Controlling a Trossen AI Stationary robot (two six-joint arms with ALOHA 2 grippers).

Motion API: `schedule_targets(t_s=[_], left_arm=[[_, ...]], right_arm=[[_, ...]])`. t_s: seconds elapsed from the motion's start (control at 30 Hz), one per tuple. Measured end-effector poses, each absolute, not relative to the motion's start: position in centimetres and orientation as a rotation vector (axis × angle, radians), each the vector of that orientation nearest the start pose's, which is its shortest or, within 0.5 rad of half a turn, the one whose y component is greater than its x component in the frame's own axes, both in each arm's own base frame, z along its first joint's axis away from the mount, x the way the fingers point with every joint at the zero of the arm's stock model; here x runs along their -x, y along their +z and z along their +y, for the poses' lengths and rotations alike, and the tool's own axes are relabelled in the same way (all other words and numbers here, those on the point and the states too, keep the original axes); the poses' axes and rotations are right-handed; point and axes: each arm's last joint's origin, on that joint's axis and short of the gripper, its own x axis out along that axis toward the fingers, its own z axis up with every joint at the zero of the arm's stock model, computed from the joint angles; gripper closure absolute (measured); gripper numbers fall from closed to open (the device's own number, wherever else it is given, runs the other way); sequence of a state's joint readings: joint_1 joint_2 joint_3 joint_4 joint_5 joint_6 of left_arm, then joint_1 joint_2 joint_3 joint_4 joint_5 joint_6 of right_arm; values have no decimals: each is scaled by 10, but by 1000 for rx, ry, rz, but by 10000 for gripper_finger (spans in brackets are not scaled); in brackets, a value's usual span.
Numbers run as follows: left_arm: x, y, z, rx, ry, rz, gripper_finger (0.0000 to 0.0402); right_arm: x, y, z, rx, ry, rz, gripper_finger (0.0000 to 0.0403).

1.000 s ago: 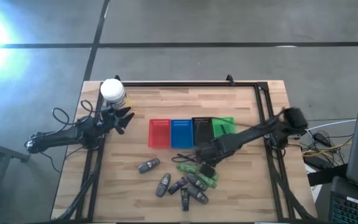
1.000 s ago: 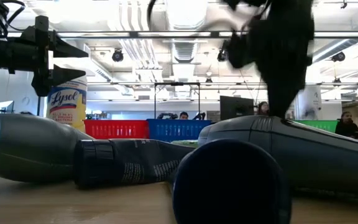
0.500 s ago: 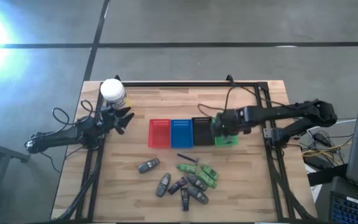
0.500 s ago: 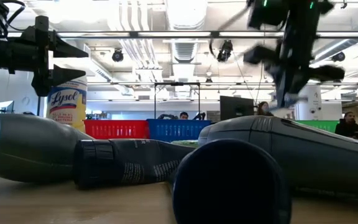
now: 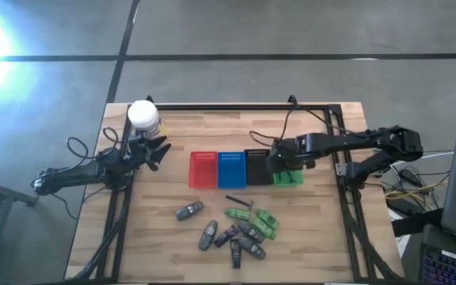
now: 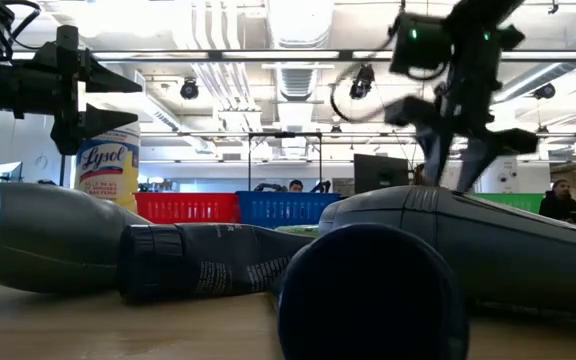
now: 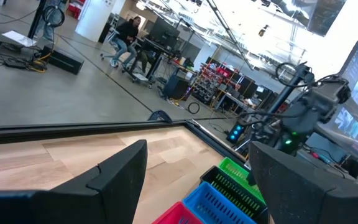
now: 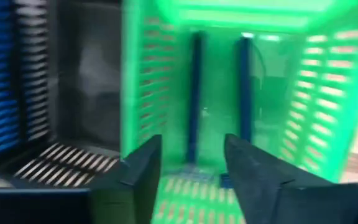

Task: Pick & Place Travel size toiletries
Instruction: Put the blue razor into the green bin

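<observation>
The toiletries lie in a loose pile (image 5: 240, 229) near the table's near edge: dark grey oblong bottles (image 5: 188, 210), green bottles (image 5: 264, 222) and a thin black stick (image 5: 238, 199). The low view looks past the grey bottles (image 6: 48, 235) from close up. My right gripper (image 5: 278, 164) (image 6: 450, 175) hangs open above the green tray (image 5: 289, 176), at its side next to the black tray, holding nothing. In the right wrist view the open fingers (image 8: 191, 168) frame the green tray, where two thin dark sticks (image 8: 194, 93) lie. My left gripper (image 5: 158, 150) (image 7: 197, 168) waits open beside the jar.
Red (image 5: 203, 169), blue (image 5: 230, 169), black (image 5: 256, 167) and green slotted trays stand in a row at mid-table. A white-lidded yellowish jar (image 5: 143, 115) (image 6: 106, 165) stands at the far left corner. A black frame runs along the table's edges. People sit in the room beyond.
My right gripper has risen from the pile and swung toward the table's far edge, stopping over the green tray. In the low view its fingers came to one point a second ago and now stand apart. The pile and my left arm have kept still.
</observation>
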State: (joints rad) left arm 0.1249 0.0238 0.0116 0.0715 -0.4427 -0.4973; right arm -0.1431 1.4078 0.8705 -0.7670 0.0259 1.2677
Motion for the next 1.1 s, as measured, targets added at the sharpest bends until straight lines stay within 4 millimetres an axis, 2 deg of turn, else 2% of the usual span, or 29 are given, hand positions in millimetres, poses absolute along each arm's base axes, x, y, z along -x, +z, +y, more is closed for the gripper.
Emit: schedule_targets(t_s=[0.17,0.27,0.4,0.63,0.77,0.93,1.1], left_arm=[[-93,172,24,493,541,-199,115],[-93,172,24,493,541,-199,115],[-93,172,24,493,541,-199,115],[-93,172,24,493,541,-199,115],[-93,172,24,493,541,-199,115],[-93,172,24,493,541,-199,115],[-93,172,24,493,541,-198,115]], right_arm=[[-265,230,-9,-889,-645,1049,167],[-280,238,14,-729,-502,1085,158],[-302,239,41,-575,-392,1114,165],[-349,211,68,-363,-264,1216,191],[-372,192,78,-309,-230,1227,202],[-388,176,84,-304,-226,1193,211],[-396,160,88,-295,-237,1210,218]])
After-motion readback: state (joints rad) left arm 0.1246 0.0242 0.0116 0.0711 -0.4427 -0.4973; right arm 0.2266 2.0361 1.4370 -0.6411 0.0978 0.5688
